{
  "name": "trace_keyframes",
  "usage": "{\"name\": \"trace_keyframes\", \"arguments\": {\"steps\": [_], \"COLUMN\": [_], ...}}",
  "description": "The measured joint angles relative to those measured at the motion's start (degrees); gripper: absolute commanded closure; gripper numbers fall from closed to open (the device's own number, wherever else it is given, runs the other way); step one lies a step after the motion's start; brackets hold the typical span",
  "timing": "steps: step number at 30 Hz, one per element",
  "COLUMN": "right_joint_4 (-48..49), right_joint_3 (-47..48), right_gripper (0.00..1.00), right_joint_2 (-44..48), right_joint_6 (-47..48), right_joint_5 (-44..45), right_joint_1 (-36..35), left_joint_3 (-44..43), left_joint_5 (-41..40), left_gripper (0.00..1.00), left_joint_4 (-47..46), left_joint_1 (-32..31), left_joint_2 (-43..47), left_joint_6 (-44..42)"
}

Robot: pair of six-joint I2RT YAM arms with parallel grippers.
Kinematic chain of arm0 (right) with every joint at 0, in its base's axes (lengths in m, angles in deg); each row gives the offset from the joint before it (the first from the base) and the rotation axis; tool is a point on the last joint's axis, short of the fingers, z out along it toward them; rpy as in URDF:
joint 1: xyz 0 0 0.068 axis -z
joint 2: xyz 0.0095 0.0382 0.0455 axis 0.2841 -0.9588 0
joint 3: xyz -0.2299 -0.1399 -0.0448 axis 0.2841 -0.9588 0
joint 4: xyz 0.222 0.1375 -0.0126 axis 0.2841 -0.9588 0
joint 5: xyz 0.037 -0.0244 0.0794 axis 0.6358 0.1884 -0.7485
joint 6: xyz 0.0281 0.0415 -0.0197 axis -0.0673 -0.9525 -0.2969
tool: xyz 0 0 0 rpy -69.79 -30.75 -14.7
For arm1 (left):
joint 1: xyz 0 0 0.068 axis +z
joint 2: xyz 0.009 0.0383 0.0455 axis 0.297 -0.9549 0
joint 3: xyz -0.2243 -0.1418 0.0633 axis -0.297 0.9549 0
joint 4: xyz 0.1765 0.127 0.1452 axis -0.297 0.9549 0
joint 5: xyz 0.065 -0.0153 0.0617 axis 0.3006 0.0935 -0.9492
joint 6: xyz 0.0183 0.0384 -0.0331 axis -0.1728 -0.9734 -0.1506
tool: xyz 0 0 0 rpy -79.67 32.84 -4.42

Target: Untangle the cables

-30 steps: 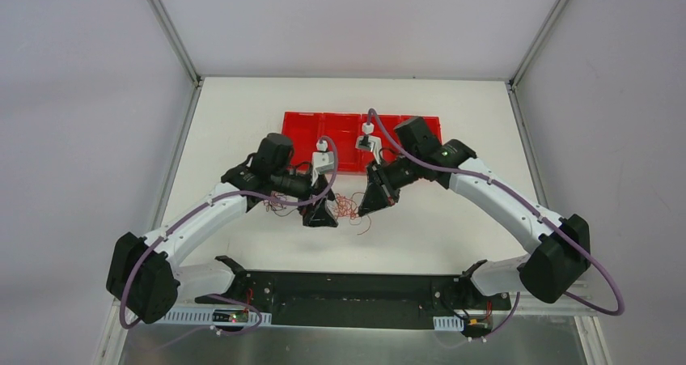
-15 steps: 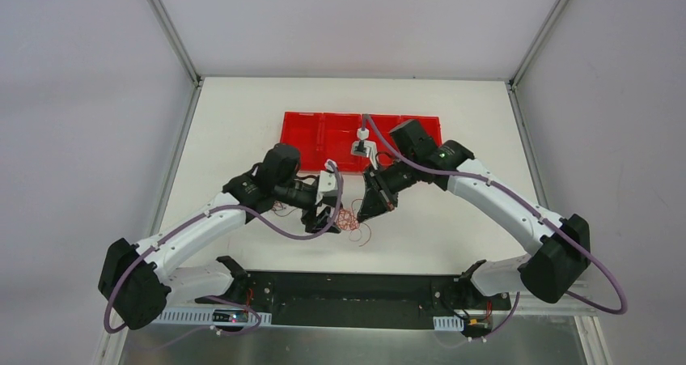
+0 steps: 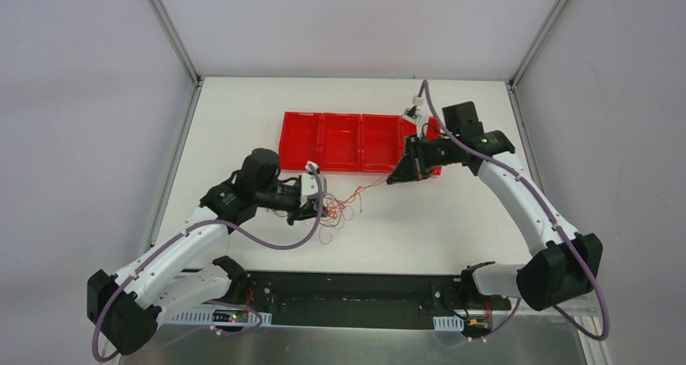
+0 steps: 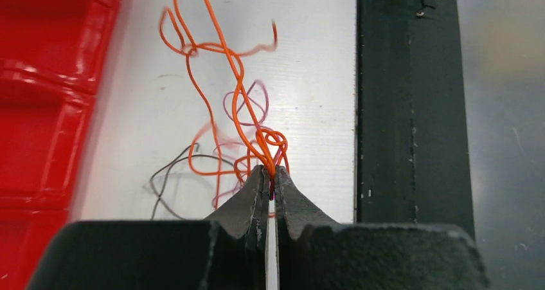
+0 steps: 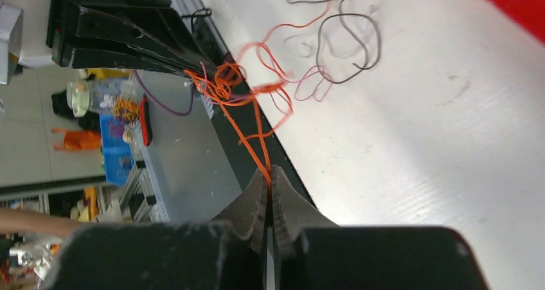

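Several cables (image 3: 338, 211) hung tangled over table (image 3: 453, 227) before red tray (image 3: 340, 130) | two orange strands (image 3: 360, 191) ran taut, lower-left to upper-right | left gripper (image 3: 318, 209) had clamped onto them | right gripper (image 3: 393, 180), pinching those strands, had drawn away rightward

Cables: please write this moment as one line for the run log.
left claw: shut on cables at knot | right claw: shut on two orange strands of cables, beside red tray | cables: not yet untangled

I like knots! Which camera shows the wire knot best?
The left wrist camera: the orange knot sits big and sharp just above the fingers. The right wrist camera shows it smaller, farther off; the top camera, only tiny squiggles.
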State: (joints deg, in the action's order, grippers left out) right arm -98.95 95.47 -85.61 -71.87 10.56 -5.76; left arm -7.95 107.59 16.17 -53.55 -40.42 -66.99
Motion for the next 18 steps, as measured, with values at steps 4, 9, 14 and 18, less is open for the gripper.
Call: {"name": "trace_keyframes", "arguments": {"steps": [4, 9, 14, 18], "right_joint_4": [-0.1, 0.1, -0.2, -0.3], "right_joint_3": [-0.4, -0.4, -0.4, -0.5], "right_gripper": [1.0, 1.0, 1.0, 1.0], "right_joint_2": [3.4, 6.6, 6.8, 7.1], "right_joint_6": [-1.4, -3.7, -6.5, -8.1], "right_joint_5": [-0.5, -2.1, -6.6, -9.0], "right_joint_1": [8.2, 19.6, 25.7, 29.7], "left_joint_3": [0.4, 1.9, 1.9, 1.9], "left_joint_5": [-0.3, -0.2, -0.1, -0.2], "left_gripper": [1.0, 1.0, 1.0, 1.0], "left_joint_4": [3.3, 12.0, 15.0, 16.7], "left_joint_1": [4.4, 11.1, 13.9, 16.3], "left_joint_2": [3.8, 4.0, 3.7, 3.3], "left_joint_6": [-3.2, -7.3, -11.0, -13.7]}}
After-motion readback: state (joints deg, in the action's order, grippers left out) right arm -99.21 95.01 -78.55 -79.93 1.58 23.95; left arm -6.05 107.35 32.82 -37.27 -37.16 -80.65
